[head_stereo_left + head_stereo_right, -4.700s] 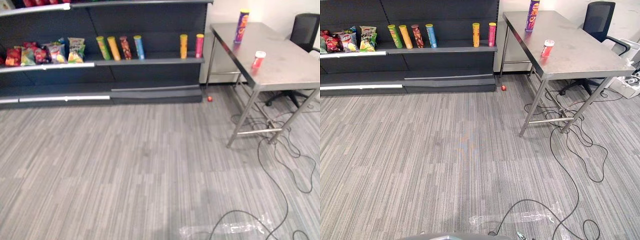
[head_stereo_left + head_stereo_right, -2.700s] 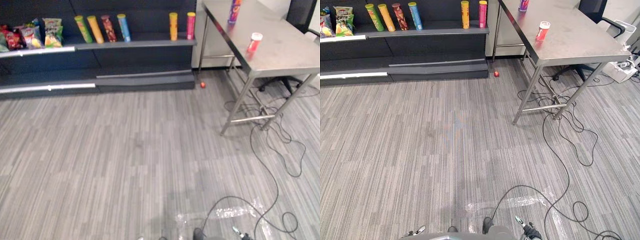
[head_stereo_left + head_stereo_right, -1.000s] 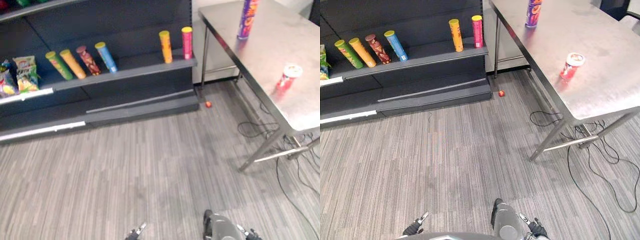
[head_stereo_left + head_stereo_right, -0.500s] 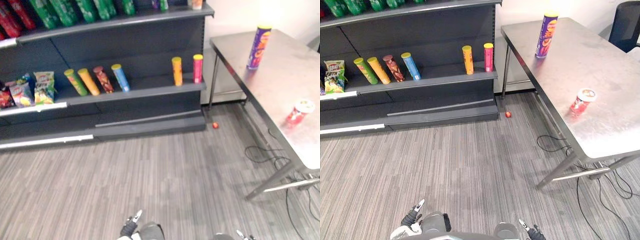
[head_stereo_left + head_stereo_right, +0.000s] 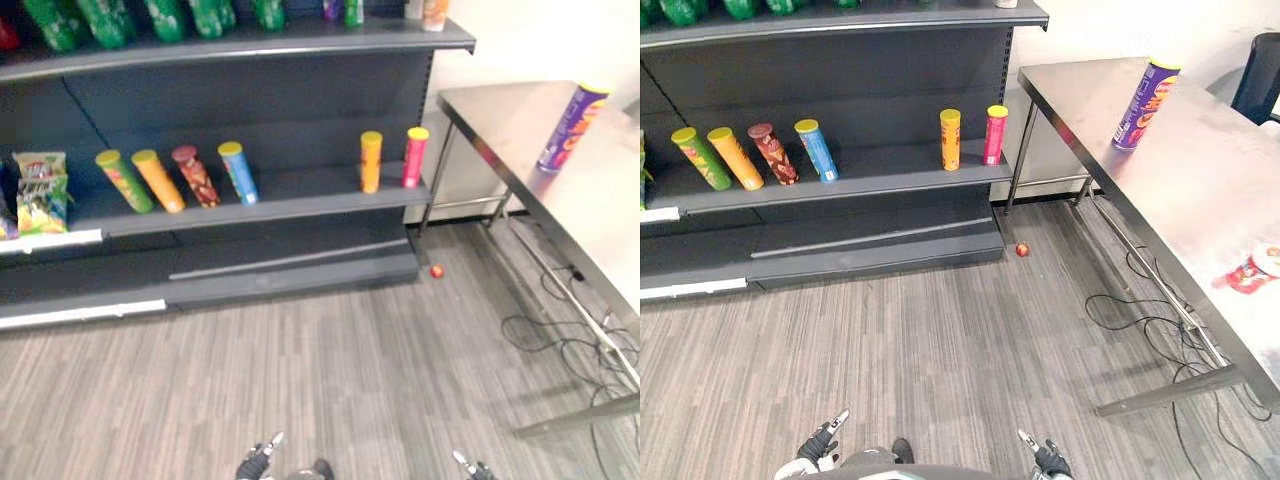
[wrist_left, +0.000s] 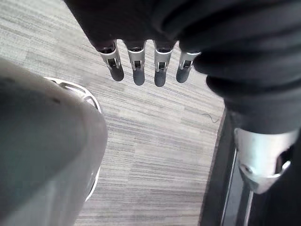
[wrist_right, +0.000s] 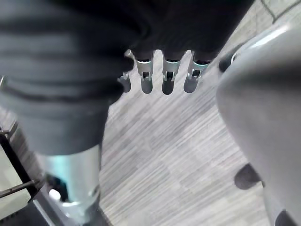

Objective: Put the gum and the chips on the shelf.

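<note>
Drawing closer to shelf (image 5: 880, 172) and tabletop (image 5: 1180, 190) at right, still leaving chips (image 5: 1146, 92) upper right and gum (image 5: 1252, 272) at right edge ungrasped, dangling left robot hand (image 6: 136, 70) and right robot hand (image 7: 164, 77) straight-fingered, empty

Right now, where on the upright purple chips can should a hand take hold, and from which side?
Mid-body of the purple chips can, approached from the near table edge. It stands upright, tall and round with bare steel around it, so a wrap around its side should hold.
</note>
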Motion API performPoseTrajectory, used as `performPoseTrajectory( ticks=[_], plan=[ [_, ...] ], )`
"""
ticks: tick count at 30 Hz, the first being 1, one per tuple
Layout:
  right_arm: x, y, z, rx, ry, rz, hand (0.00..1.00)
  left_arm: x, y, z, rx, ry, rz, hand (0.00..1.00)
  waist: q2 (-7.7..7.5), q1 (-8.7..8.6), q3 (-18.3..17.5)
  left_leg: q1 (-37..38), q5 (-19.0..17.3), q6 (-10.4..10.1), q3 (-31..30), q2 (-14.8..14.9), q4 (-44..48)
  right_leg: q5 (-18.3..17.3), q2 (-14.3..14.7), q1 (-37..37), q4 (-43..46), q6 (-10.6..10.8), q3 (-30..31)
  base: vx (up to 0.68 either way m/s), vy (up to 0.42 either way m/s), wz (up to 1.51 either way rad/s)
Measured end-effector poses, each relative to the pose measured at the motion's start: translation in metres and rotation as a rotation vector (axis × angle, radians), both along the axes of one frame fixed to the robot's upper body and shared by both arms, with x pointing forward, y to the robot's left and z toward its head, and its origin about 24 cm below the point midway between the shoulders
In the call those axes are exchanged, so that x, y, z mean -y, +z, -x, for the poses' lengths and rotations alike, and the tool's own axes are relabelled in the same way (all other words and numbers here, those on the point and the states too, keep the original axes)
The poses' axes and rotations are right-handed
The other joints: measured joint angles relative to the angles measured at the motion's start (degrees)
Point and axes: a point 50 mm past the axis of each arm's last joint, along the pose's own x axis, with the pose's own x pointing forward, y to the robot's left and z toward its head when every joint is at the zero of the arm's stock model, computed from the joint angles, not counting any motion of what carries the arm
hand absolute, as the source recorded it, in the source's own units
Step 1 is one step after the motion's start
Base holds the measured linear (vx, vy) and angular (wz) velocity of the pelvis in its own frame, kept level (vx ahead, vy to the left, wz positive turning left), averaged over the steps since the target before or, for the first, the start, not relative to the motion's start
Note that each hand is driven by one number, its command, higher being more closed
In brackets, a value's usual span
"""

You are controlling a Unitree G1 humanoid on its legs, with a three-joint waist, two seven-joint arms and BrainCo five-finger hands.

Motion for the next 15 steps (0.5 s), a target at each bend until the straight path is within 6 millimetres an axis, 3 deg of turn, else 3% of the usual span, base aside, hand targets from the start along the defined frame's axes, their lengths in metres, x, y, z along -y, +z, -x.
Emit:
performPoseTrajectory(
  ticks=[4, 5, 6, 7, 8, 10, 11, 13, 14, 15],
  plan=[
    [0.002, 0.001, -0.002, 0.005, -0.001, 0.008, 0.00, 0.000, 0.000, 0.001, -0.015, -0.088, -0.024, 0.00, 0.59, -0.06, 0.24, 6.22, -0.06, 0.09, 1.17, -0.44, -3.82, 7.19, 0.88, -6.31, 15.33, 0.54, 2.26, 0.22, 0.114, -0.25],
    [0.004, 0.001, -0.002, 0.008, -0.002, 0.013, 0.00, 0.003, 0.000, 0.000, -0.020, -0.131, -0.030, 0.00, 1.05, -0.33, 0.61, 9.06, -0.52, 0.76, 1.28, -0.42, -5.16, 10.31, 0.93, -7.94, 20.95, 0.54, 1.50, 0.19, 0.038, -0.15],
    [0.004, 0.002, -0.003, 0.015, -0.003, 0.016, 0.00, 0.004, 0.000, 0.000, -0.024, -0.160, -0.036, 0.00, 0.97, -0.41, 0.96, 12.24, -1.90, 0.71, 1.10, -0.26, -6.70, 10.35, 0.85, -9.30, 26.68, 0.42, -1.20, 0.19, 0.015, -0.15],
    [0.004, 0.002, -0.004, 0.021, -0.001, 0.017, 0.00, 0.003, 0.000, 0.000, -0.024, -0.164, -0.039, 0.00, 0.80, -0.42, 1.18, 13.92, -2.43, 0.46, 1.07, -0.29, -7.68, 9.20, 0.78, -10.10, 29.55, -0.54, -2.97, 0.18, -0.039, -0.17],
    [0.004, 0.003, -0.007, 0.031, 0.008, 0.020, 0.00, 0.003, 0.000, -0.001, -0.025, -0.170, -0.044, 0.00, 0.66, -0.55, 1.77, 16.60, -2.96, 0.23, 1.09, -0.18, -9.08, 2.42, 0.93, -11.81, 34.67, -1.38, -6.66, 0.14, -0.094, -0.12],
    [0.007, 0.007, -0.018, 0.071, 0.026, 0.034, 0.00, 0.005, -0.001, 0.001, -0.034, -0.175, -0.040, 0.00, 1.35, -1.71, 2.58, 18.84, -4.22, -1.14, 0.58, 1.35, -8.95, -8.32, 2.79, -15.34, 35.90, -3.15, -13.97, 0.14, -0.168, 0.05],
    [0.007, 0.008, -0.021, 0.081, 0.029, 0.037, 0.00, 0.005, -0.001, 0.001, -0.035, -0.173, -0.040, 0.00, 1.42, -2.06, 3.06, 19.28, -4.42, -1.51, 0.43, 1.81, -8.79, -9.99, 3.30, -15.92, 33.90, -3.60, -15.66, 0.14, -0.199, 0.21],
    [0.005, 0.007, -0.021, 0.077, 0.035, 0.031, 0.00, -0.001, 0.001, -0.002, -0.016, -0.140, -0.042, 0.00, -0.64, -1.55, 4.16, 20.37, -5.79, -4.71, -0.21, 1.86, -7.64, -9.19, 4.25, -15.51, 12.25, -4.60, -20.47, 0.15, -0.237, 0.12],
    [0.005, 0.007, -0.019, 0.069, 0.038, 0.032, 0.00, 0.004, 0.000, -0.003, -0.017, -0.127, -0.029, 0.00, 0.17, -1.54, 4.59, 21.00, -5.77, -5.59, -0.41, 2.54, -7.86, -9.01, 5.48, -14.00, 10.99, -5.23, -21.43, 0.20, -0.208, -0.10],
    [0.011, 0.009, -0.024, 0.082, 0.037, 0.048, 0.00, 0.012, -0.002, -0.001, -0.020, -0.125, -0.005, 0.00, 2.50, -1.75, 4.82, 20.95, -4.65, -5.97, -0.35, 3.88, -9.23, -7.49, 8.18, -12.23, 6.53, -5.75, -22.14, 0.20, -0.156, -0.25]
  ],
)
